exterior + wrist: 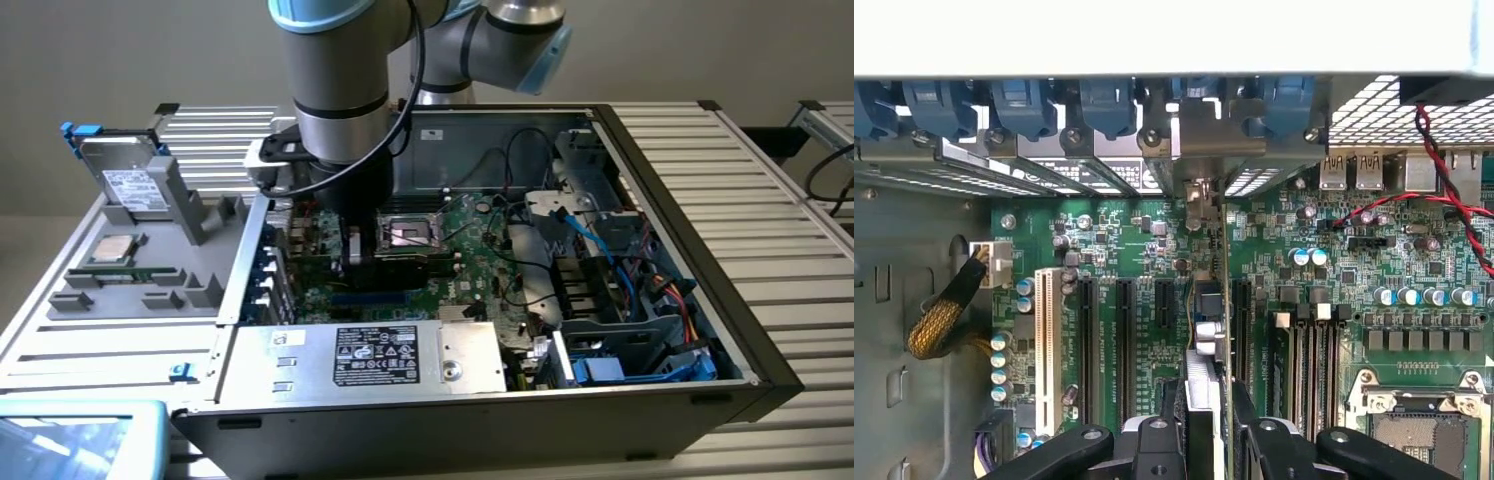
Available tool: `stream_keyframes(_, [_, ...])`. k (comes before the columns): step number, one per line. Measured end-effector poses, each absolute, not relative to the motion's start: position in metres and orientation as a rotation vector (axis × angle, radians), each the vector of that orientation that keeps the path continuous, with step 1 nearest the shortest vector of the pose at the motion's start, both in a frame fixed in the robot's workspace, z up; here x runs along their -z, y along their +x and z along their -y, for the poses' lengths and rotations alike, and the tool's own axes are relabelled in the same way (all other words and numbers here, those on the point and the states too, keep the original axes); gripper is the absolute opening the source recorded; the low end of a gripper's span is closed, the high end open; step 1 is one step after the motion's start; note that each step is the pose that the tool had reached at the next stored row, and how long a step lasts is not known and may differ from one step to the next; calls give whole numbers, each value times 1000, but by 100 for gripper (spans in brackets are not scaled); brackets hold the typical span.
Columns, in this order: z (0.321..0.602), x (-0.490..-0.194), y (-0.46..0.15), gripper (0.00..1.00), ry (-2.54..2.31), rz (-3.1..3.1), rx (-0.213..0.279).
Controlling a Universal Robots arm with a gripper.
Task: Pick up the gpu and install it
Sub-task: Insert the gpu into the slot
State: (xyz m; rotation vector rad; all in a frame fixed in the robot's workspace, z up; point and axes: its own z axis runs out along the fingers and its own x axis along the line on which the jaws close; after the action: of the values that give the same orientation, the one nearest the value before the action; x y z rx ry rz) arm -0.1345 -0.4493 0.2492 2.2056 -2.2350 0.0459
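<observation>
Gripper: gripper [1204, 395] drawn in narrow, clamped on the gpu [1206, 330], one black finger [1170, 425] on each face.
Gpu, place: upright and edge-on over the motherboard [1114, 240], in line with the gap between two black expansion slots [1164, 310]; its metal end bracket [1199, 200] lies close to the rear slot openings.
Hard to make out: whether the card's lower edge is in a slot or just above it. The card's own body hides that edge.
Exterior view: the black gripper [354, 258] fingers and the card's dark body show just below the wrist, over the motherboard.
Cut off: finger bases run out of the wrist picture; the CPU socket [1429, 420] is clipped at the edge.
Beside the card: white slot [1044, 335] well off to one side, memory slots [1314, 370] on the other.
Rear wall: row of blue slot clips [1019, 105], USB ports [1354, 170].
Loose wiring: red-black twisted wire [1444, 170] across the port corner; braided cable [939, 320] to a white plug.
Case: open computer case [747, 330], power supply [387, 355] at the near edge, blue cables [601, 235] towards the exterior view's right.
Outside the case: grey fixture [200, 215] on the exterior view's left, with a hard drive [134, 185] propped upright, a processor chip [114, 250] and a RAM stick [127, 270] lying flat.
</observation>
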Motion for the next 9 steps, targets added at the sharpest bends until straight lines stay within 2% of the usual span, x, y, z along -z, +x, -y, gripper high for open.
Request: stream_keyframes(9, [449,-248,-134,29,2200,2229,-59])
